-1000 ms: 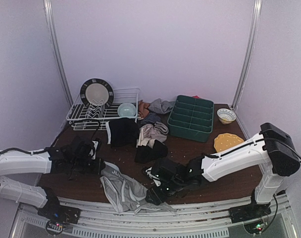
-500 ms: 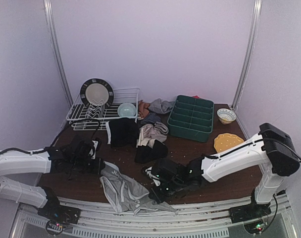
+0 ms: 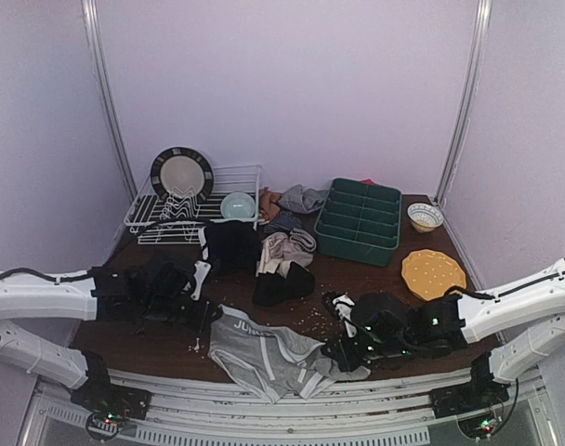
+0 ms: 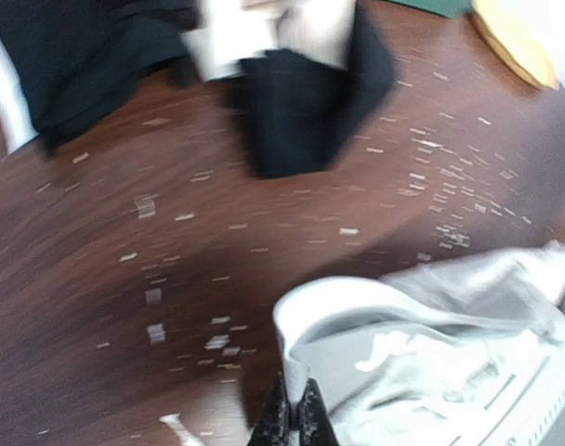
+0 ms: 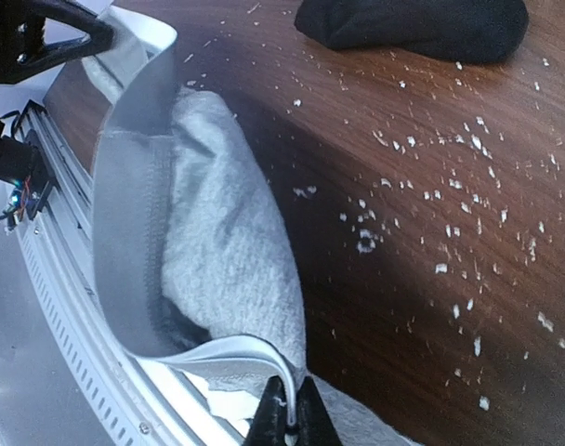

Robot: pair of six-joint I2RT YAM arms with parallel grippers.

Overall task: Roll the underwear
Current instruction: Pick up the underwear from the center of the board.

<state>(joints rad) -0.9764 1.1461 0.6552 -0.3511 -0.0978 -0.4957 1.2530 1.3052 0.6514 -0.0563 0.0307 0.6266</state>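
Overhead, the light grey underwear lies spread along the near edge of the wooden table, stretched between the two arms. The left gripper is clamped on its left end and the right gripper on its right end. Behind it, mid-table, sit black underwear, beige underwear and another black piece, with more garments bunched at the far edge. At far left a white wire dish rack holds a dark-rimmed plate standing upright and a pale blue bowl at its right end. A green compartment tray stands right of centre, a small patterned bowl to its right, and a yellow plate nearer.

From the left wrist, the fingertips are pressed together on the white waistband, which arches up just above them. The grey cloth spreads off to the right, and the black piece lies farther out on the flecked wood.

From the right wrist, the fingertips pinch the waistband edge. The band loops up to the left toward the other gripper, and grey cloth hangs inside the loop over the table's near edge.
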